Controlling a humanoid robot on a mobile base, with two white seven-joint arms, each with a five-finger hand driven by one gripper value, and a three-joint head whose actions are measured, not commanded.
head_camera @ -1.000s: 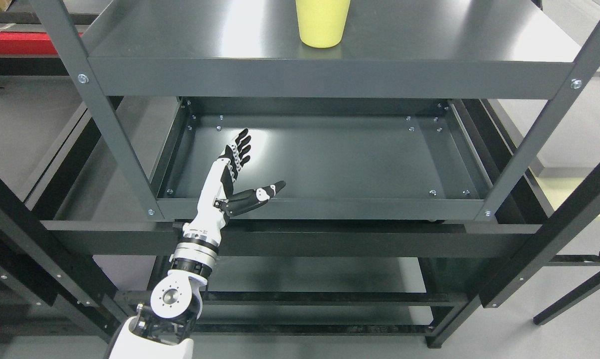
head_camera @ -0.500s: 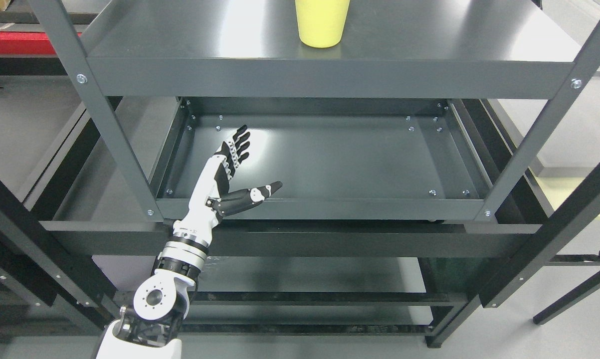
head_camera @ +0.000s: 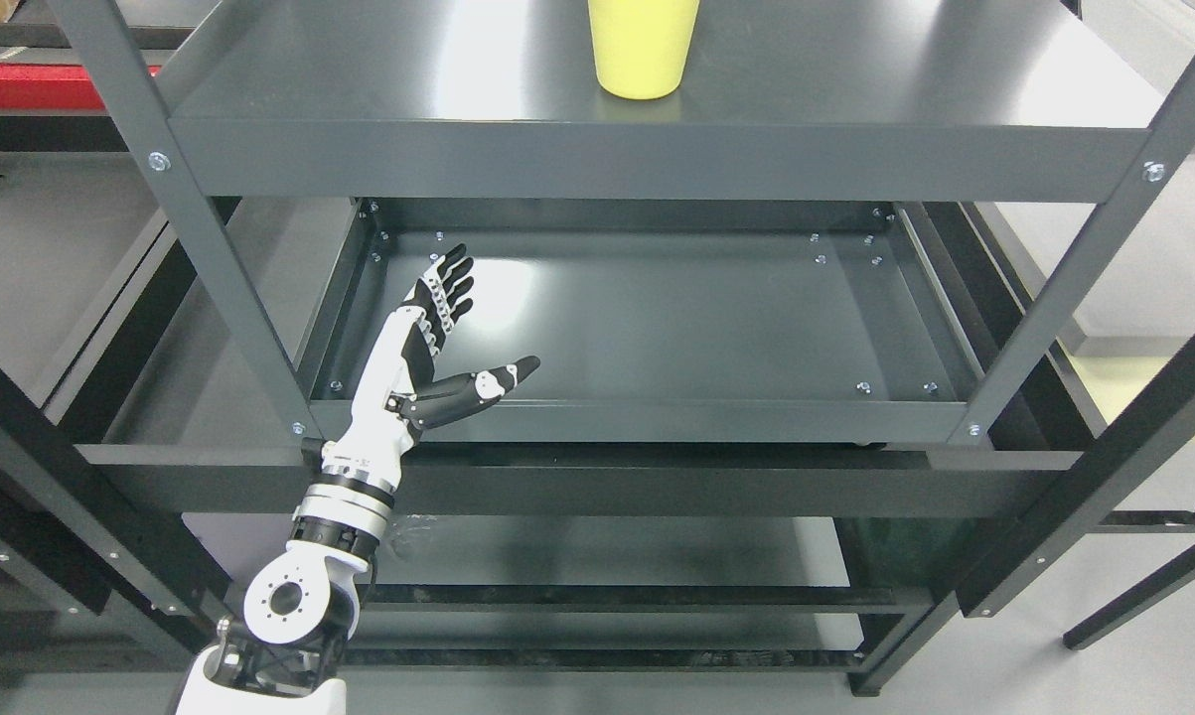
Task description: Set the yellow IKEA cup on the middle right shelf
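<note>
One yellow cup stands upright on the upper shelf of the grey rack, near its front edge, with its top cut off by the picture. The tray-like shelf below carries nothing in view. The left robot hand hangs at that lower shelf's front left corner, fingers straight, thumb spread wide, holding nothing. Whether the cup's shelf is the one meant cannot be settled here, so this fits either a reach toward the cup or a hand clear after setting it down.
</note>
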